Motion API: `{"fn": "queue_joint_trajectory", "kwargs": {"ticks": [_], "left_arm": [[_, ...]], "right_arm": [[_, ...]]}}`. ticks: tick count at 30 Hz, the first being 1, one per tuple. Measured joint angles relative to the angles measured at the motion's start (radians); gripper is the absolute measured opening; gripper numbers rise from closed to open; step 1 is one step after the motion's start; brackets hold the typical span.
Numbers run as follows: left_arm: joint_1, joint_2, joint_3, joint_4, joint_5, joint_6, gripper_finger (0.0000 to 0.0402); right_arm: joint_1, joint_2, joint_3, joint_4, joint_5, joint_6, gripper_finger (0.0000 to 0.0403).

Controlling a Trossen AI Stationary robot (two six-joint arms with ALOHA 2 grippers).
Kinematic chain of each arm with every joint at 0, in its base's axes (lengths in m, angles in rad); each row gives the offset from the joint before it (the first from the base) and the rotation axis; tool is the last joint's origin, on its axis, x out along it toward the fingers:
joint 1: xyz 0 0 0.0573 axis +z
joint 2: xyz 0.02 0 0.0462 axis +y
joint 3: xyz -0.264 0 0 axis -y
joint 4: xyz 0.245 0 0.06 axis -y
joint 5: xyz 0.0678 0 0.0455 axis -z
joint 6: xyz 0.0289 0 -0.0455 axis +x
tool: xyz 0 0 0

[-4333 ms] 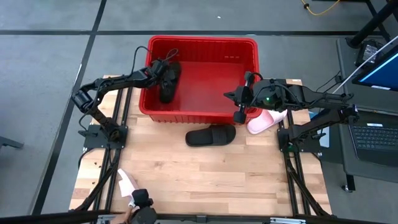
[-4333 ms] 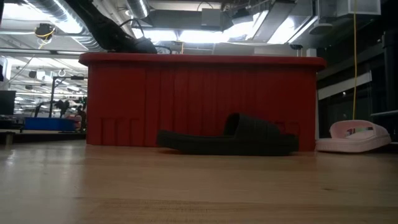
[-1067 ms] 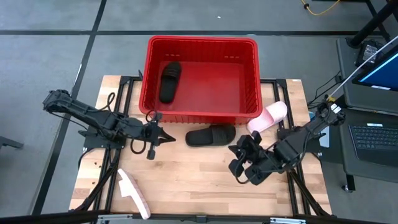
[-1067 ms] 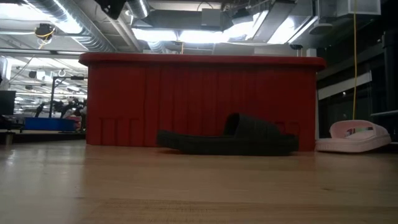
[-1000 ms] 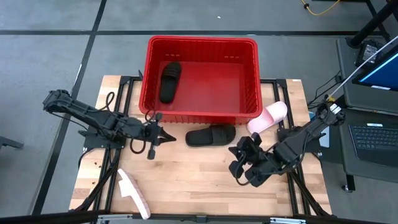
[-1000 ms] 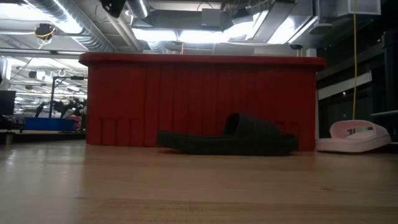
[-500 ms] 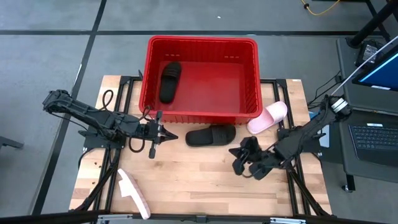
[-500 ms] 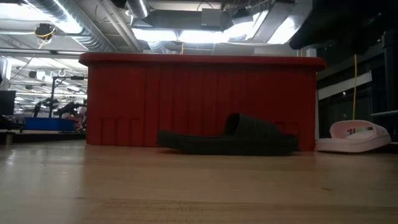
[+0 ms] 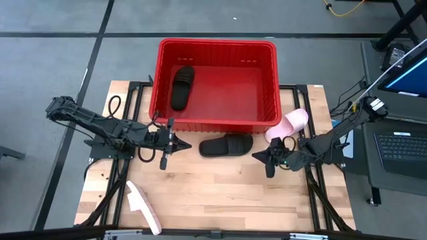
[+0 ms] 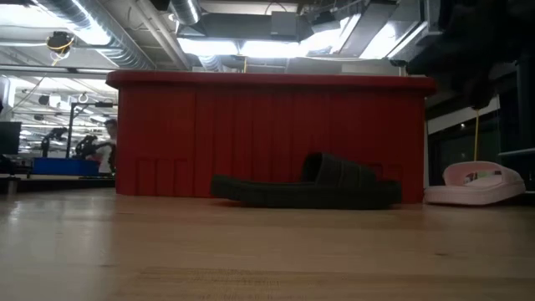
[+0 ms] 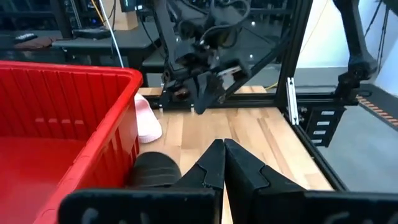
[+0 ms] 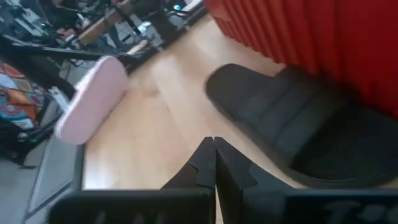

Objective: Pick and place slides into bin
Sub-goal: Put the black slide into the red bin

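One black slide (image 9: 181,87) lies on the floor of the red bin (image 9: 267,50). A second black slide (image 9: 227,144) rests sole-down on the table before the bin's near wall (image 12: 311,31), also showing in the right wrist view (image 12: 292,124). A pink slide (image 9: 288,125) lies by the bin's near right corner, another pink slide (image 9: 143,207) at the near left. My left gripper (image 9: 179,145) hovers shut, left of the black slide on the table. My right gripper (image 9: 257,156) is shut, just right of and nearer than that slide's right end, pointing toward it.
The bin (image 10: 267,134) stands at the table's far middle, overhanging the far edge. Bare wood (image 9: 213,193) fills the near half between the arms. Metal frame rails (image 9: 313,180) run along both sides. A laptop (image 9: 400,143) sits off the table's right.
My right gripper has sunk from well above the table and swung toward the near edge, to beside the black slide's right end, tipping from steeply down to nearly level. It stays shut. No slide has moved.
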Motion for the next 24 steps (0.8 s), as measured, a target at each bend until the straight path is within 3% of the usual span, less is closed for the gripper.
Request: {"fn": "queue_joint_trajectory", "kwargs": {"ticks": [13, 18, 24], "left_arm": [[0.002, 0.004, 0.0, 0.049, -0.027, 0.0, 0.0001], [0.001, 0.005, 0.0, 0.05, -0.027, -0.002, 0.0002], [0.001, 0.005, 0.0, 0.049, -0.027, -0.001, 0.0003]], "right_arm": [[-0.191, 0.036, -0.086, 0.16, -0.235, 0.015, 0.0003], [-0.21, 0.043, -0.085, 0.164, -0.235, 0.047, 0.0009], [-0.209, 0.045, -0.085, 0.172, -0.236, 0.048, 0.0055]]}}
